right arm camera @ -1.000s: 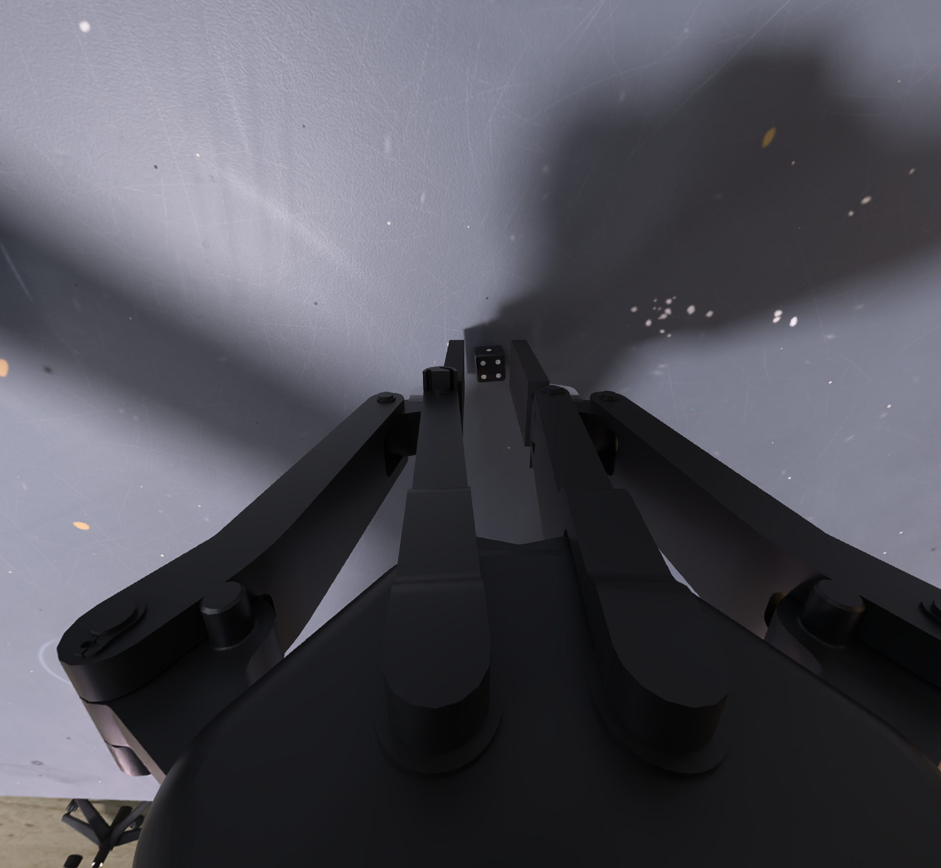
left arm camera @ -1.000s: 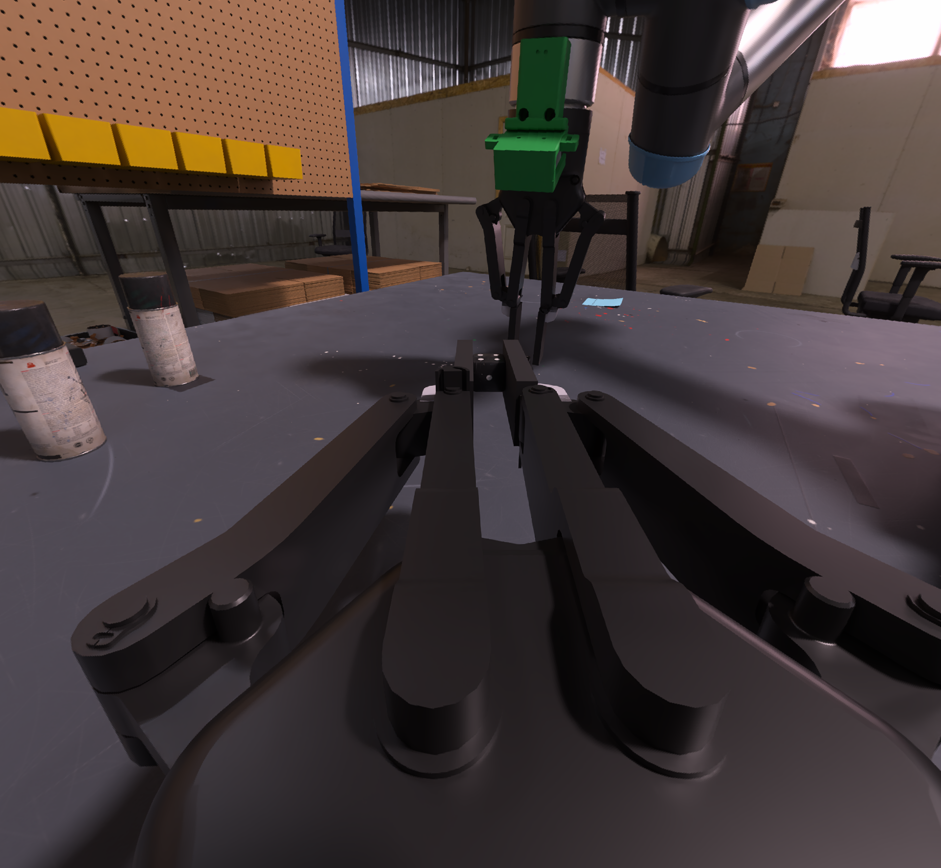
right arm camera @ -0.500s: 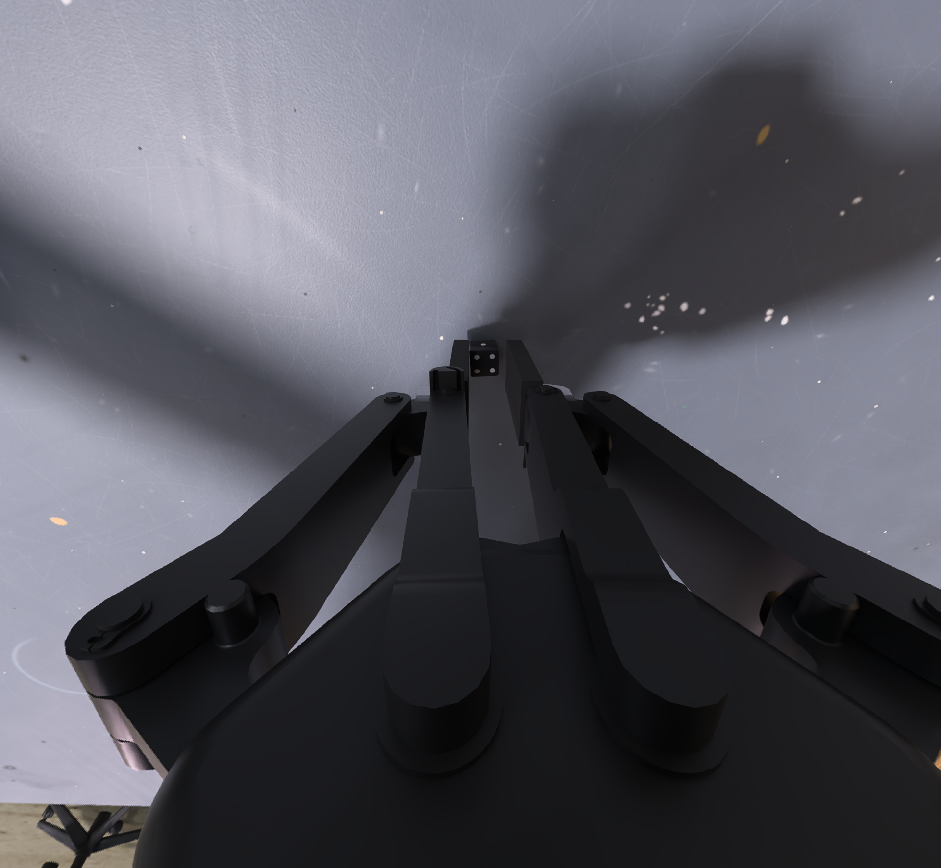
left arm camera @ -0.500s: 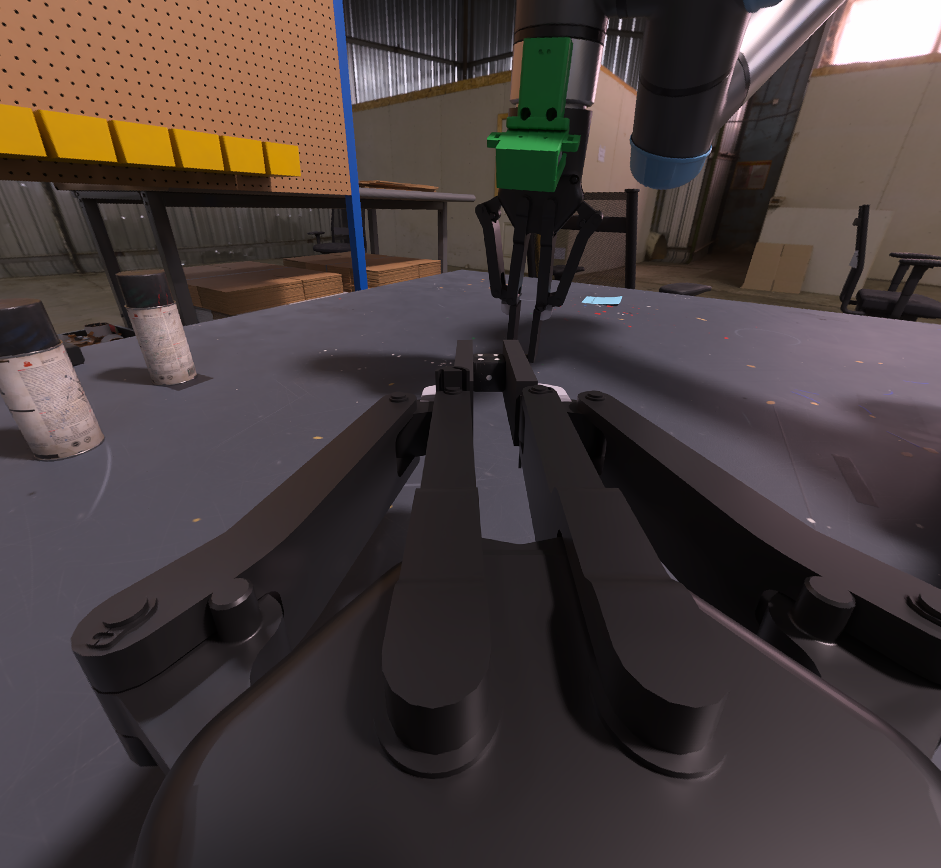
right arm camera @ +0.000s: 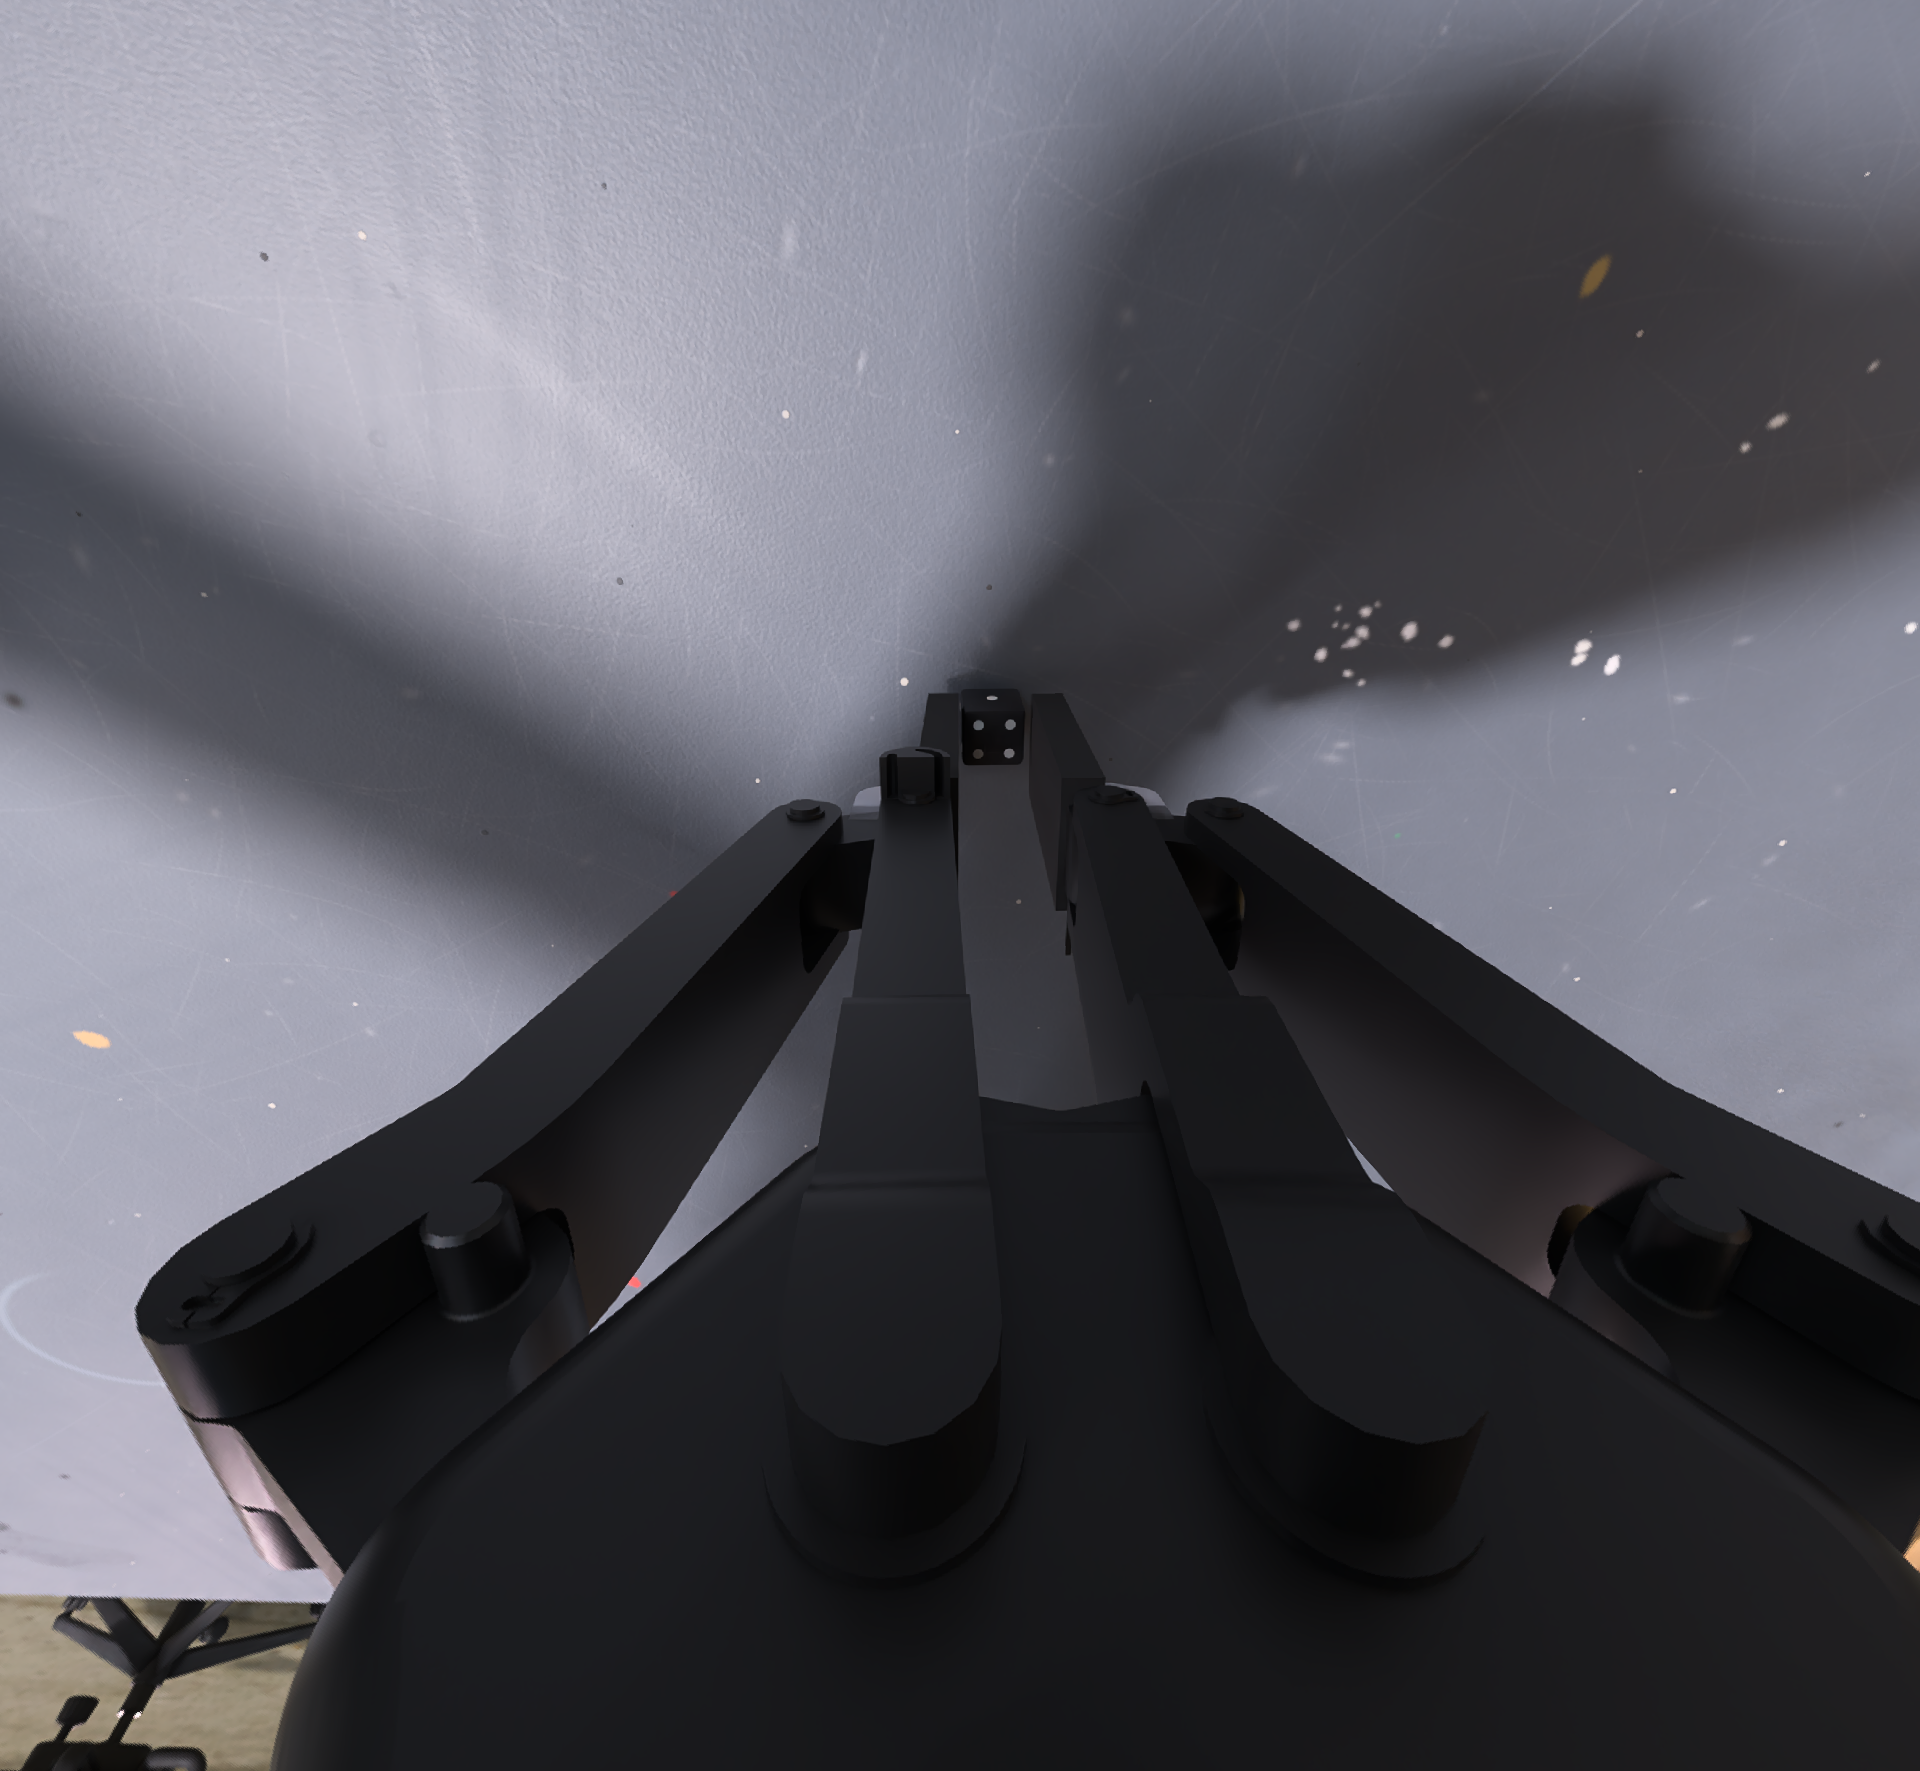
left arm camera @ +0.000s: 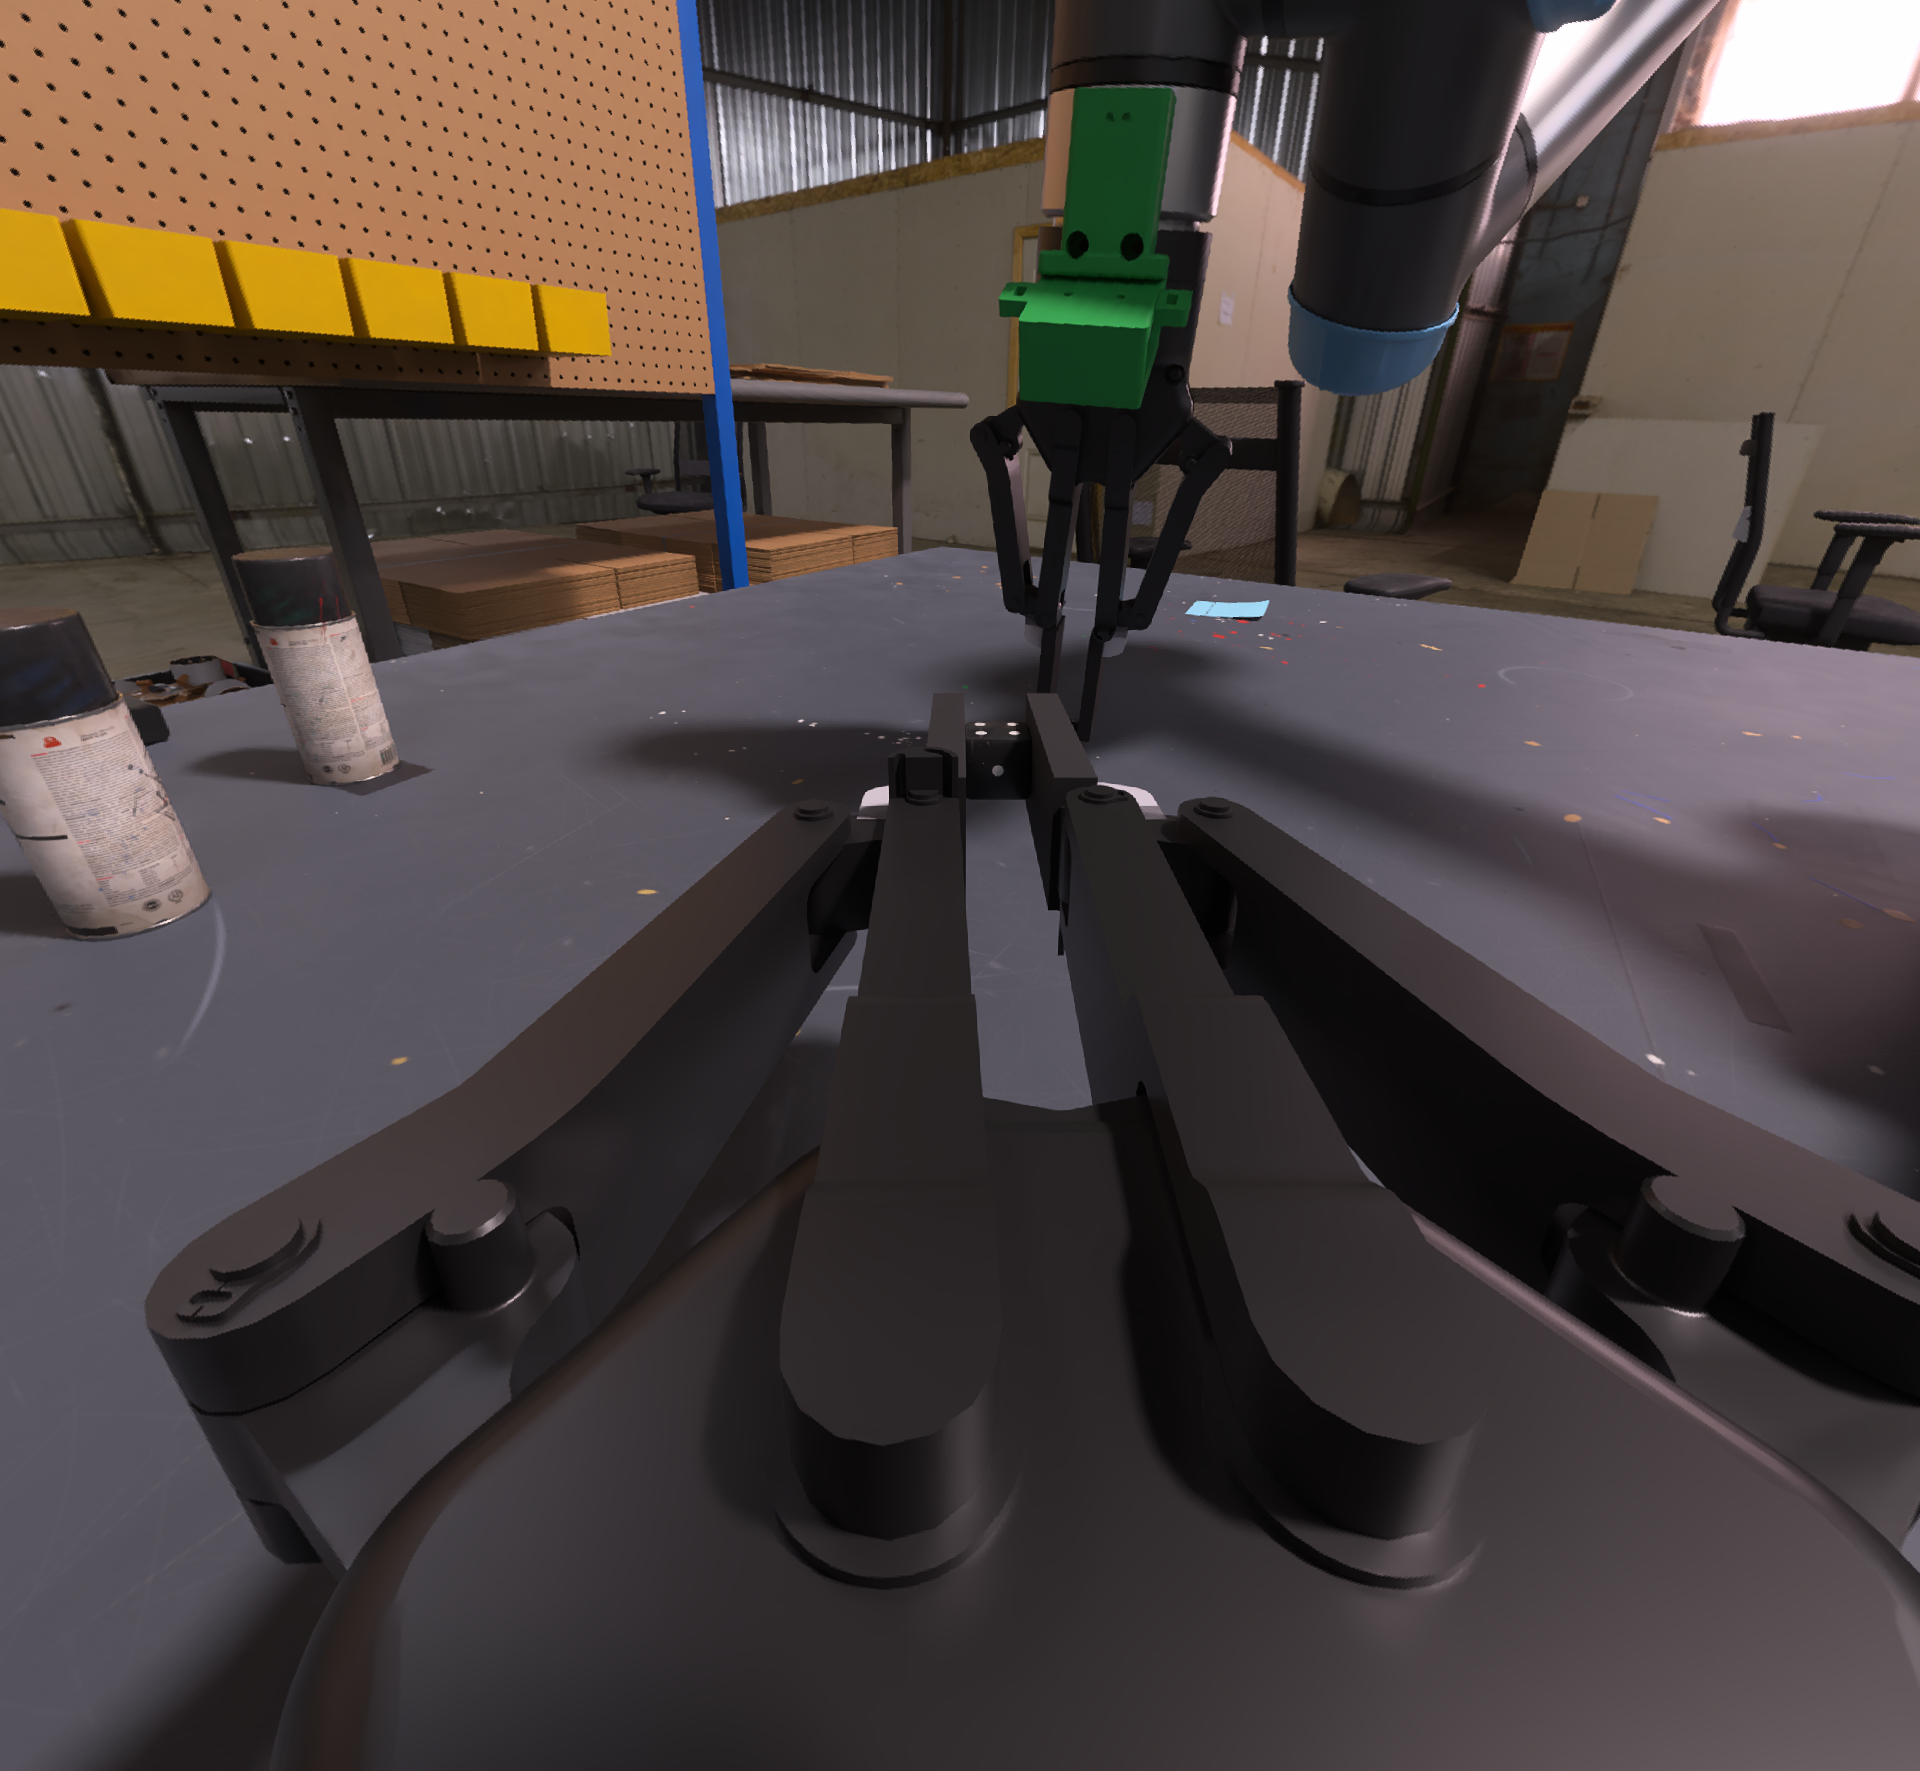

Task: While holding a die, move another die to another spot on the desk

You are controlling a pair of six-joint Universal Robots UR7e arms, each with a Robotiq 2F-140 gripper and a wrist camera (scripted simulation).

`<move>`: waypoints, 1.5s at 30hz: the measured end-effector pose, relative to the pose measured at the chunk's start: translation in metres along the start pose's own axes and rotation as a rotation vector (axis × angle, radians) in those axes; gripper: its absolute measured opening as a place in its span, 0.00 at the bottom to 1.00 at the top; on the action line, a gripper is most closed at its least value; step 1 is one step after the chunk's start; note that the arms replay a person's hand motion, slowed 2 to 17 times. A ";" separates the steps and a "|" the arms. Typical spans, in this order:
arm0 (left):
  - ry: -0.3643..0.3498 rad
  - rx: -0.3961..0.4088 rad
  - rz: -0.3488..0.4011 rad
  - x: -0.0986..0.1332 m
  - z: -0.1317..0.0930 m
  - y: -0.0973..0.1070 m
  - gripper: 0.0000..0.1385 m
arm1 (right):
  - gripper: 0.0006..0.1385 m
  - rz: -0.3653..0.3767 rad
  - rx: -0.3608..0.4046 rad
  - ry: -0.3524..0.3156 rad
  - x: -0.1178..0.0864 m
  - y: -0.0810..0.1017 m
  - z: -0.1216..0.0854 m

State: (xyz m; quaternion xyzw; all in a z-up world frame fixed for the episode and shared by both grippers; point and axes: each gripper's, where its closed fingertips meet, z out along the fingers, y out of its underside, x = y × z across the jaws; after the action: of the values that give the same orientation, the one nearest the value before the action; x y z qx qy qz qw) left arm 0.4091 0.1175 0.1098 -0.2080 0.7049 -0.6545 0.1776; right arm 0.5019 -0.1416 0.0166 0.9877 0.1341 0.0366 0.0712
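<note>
You have two black dice in play: your left gripper (left arm camera: 995, 747) is closed on one die (left arm camera: 994, 757) just above the grey worktop (left arm camera: 540, 890), and your right gripper (right arm camera: 995, 722) pinches the second die (right arm camera: 992, 731) close over the worktop. Two spray cans (left arm camera: 322, 672) stand apart at your left, and one blue paper scrap (left arm camera: 1228, 608) lies beyond the right gripper.

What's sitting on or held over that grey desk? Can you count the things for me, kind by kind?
Black dice: 2, one in the left pincer, one in the right pincer
Spray cans: 2, a near one and a farther one
Light blue paper slip: 1
Total: 5 things on or over the desk
</note>
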 end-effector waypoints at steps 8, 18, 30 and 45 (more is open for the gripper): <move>0.001 -0.001 0.000 0.000 0.000 0.000 0.11 | 0.13 -0.010 -0.020 0.007 0.000 0.002 0.002; 0.002 -0.001 -0.002 0.000 0.000 0.000 0.11 | 0.11 -0.009 0.004 -0.005 0.000 -0.002 0.003; 0.007 -0.005 -0.001 0.001 0.001 0.001 0.11 | 0.11 0.005 0.080 0.011 0.003 -0.021 -0.002; 0.009 0.008 -0.011 0.000 -0.001 0.000 0.11 | 0.11 0.014 0.366 0.000 0.004 -0.124 -0.039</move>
State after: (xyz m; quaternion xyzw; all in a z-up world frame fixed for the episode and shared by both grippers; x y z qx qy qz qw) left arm 0.4087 0.1181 0.1103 -0.2080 0.7020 -0.6591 0.1717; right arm 0.4703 -0.0167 0.0364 0.9851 0.1317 0.0120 -0.1099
